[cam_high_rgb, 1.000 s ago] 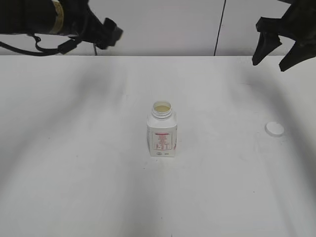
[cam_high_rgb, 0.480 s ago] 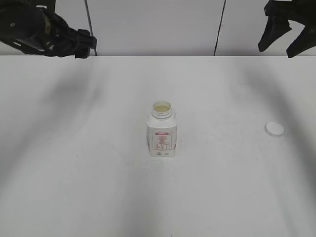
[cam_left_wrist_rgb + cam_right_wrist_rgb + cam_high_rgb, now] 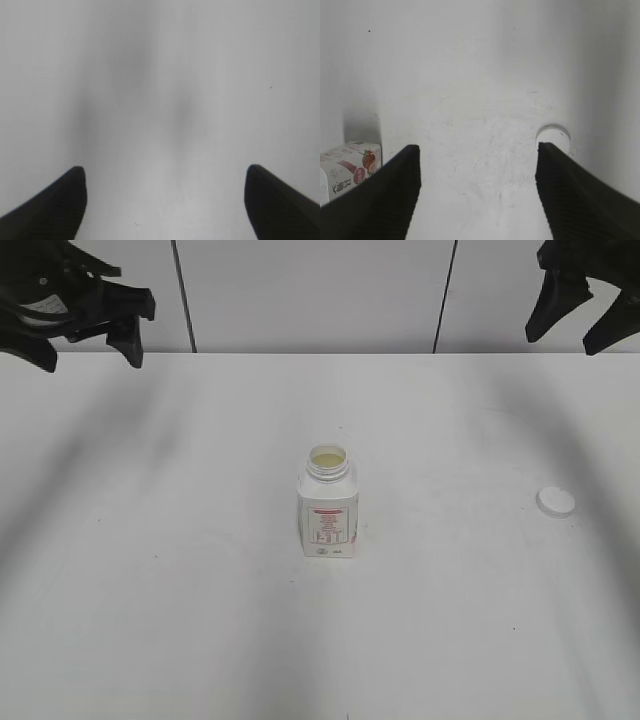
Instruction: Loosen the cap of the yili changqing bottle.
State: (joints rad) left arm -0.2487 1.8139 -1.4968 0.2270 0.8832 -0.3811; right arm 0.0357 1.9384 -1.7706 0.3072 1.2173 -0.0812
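Your left gripper (image 3: 165, 200) shows its black fingers (image 3: 55, 205) spread wide with only bare table between them; nothing is held. In the exterior view it hangs high at the far left (image 3: 85, 325), well clear of the bottle.

Your right gripper (image 3: 477, 195) likewise has its black ribbed fingers (image 3: 575, 195) spread wide and empty. It hangs high at the far right (image 3: 578, 315).

The small squarish white plastic bottle with red-printed label (image 3: 328, 508) stands upright near the middle of the white table (image 3: 150, 590), its threaded neck uncovered and pale contents visible inside. In the right wrist view its label corner shows at lower left (image 3: 347, 167).

The small round white plastic cap (image 3: 556, 501) lies flat on the table, well apart to the bottle's right, and shows beside the right finger (image 3: 552, 136).
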